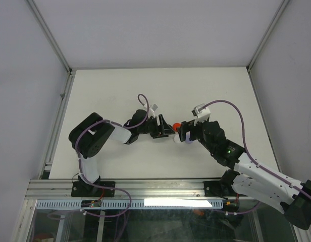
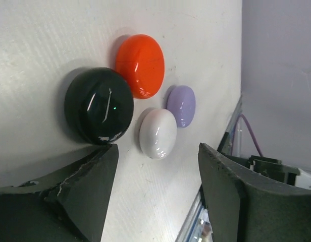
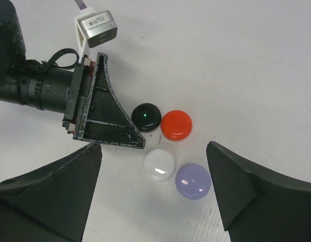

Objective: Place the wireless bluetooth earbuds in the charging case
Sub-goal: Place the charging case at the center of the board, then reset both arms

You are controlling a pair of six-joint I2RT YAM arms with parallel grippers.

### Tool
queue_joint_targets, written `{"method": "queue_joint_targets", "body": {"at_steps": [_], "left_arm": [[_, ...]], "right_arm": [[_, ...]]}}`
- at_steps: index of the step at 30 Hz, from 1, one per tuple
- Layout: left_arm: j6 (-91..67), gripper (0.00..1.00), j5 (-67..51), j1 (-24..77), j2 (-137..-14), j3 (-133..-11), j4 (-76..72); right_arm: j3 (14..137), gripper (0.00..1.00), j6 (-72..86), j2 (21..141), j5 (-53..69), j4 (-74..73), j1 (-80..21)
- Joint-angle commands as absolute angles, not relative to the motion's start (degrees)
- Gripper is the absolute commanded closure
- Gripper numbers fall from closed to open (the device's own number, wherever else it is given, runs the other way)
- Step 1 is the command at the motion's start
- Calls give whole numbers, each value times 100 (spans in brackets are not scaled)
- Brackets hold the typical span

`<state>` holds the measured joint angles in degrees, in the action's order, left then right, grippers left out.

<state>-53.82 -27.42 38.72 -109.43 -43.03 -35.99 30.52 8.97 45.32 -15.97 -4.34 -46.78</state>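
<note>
Four closed round cases lie close together on the white table: black (image 3: 146,116), red (image 3: 176,124), white (image 3: 158,164) and lilac (image 3: 193,181). No earbuds show in any view. My right gripper (image 3: 153,147) is open and empty above the group, its jaws either side of the white and lilac cases. My left gripper (image 2: 158,149) is open and empty, low on the table just short of the white case (image 2: 158,133), with one finger (image 3: 107,116) beside the black case (image 2: 99,106). The red case (image 2: 140,65) and lilac case (image 2: 181,105) lie beyond. From above, the red case (image 1: 175,125) and parts of the white and lilac cases show between both grippers.
The white table (image 1: 145,91) is walled at the back and sides. A metal rail (image 1: 145,187) runs along its near edge. The left wrist's camera block (image 3: 96,27) and purple cable sit above the left fingers.
</note>
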Motion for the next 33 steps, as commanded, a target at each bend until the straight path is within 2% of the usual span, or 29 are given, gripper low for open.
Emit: {"method": "queue_joint_targets", "body": {"at_steps": [1, 5, 9, 11, 19, 24, 33], "left_arm": [[-4894, 31, -1722, 3911, -10410, -3953, -2459], [-4712, 21, -1180, 3902, -9581, -3623, -1941], [-4407, 8, -432, 3882, -8473, -3399, -1114], [-4238, 2, -68, 3869, -7769, -3336, -593], [-3658, 1, 1507, 3854, -4854, -3440, 1312], [-3095, 1, 2161, 3852, -3349, -3693, 2018], [-2090, 1, 2458, 3858, -2300, -4193, 2415]], "right_arm": [[3161, 12, 969, 4338, -1885, -476, -4655], [3212, 11, 1141, 4288, -2183, -724, -4658], [3236, 2, 1279, 4146, -2663, -1007, -4657], [3246, 1, 1366, 4025, -2913, -1189, -4656], [3279, 1, 1637, 3210, -3337, -2119, -4658], [3417, 1, 1871, 2631, -3563, -2601, -4658], [3943, 1, 1847, 1916, -3742, -3385, -4653]]}}
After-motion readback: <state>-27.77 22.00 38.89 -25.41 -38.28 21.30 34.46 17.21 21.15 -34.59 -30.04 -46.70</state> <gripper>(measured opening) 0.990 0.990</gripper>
